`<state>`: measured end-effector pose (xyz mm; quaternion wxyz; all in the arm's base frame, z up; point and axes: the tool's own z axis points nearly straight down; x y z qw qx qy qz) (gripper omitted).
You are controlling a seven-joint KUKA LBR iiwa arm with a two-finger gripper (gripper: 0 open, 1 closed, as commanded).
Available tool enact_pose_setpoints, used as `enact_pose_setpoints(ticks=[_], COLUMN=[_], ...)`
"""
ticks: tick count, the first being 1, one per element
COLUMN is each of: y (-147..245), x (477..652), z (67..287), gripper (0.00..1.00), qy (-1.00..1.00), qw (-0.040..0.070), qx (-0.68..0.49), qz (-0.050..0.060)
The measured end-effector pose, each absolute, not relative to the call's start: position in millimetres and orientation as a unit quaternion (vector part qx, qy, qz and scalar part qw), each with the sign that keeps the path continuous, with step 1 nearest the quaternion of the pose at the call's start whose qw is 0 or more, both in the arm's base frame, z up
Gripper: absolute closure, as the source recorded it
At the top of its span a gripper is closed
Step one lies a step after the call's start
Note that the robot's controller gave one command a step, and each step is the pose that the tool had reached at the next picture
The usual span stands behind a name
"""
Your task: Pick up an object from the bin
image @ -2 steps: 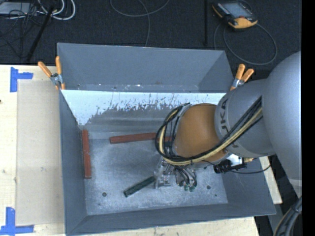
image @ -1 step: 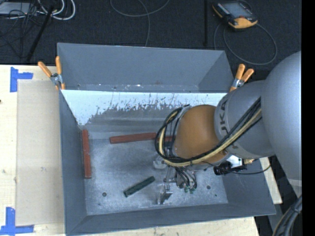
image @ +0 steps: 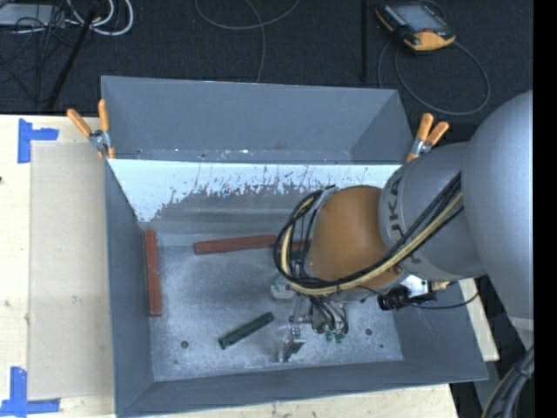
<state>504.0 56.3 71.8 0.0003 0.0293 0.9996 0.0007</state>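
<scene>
My claw (image: 291, 345) hangs at lower centre beside the dark green flat stick (image: 245, 330), nothing lifted yet; apart or together, I cannot tell.

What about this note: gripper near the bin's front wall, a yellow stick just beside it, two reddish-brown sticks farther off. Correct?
No: the camera view shows the stick beside the gripper is dark green, not yellow. The two reddish-brown sticks farther off are as noted.

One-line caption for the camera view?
The gripper low over the bin floor beside a dark green stick; two brown sticks lie farther left.
</scene>
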Motion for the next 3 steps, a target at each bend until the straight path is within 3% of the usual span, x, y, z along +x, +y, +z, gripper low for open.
enact_pose_setpoints(ticks=[1,2,3], y=[133.7,133.7,128.3], x=[485.6,485.6,506.7], z=[74.0,74.1,216.9], gripper=[1.0,1.0,1.0], qy=[0.996,0.996,0.996], qw=[0.006,0.006,0.001], qx=[0.084,0.084,0.086], qz=[0.002,0.002,0.0])
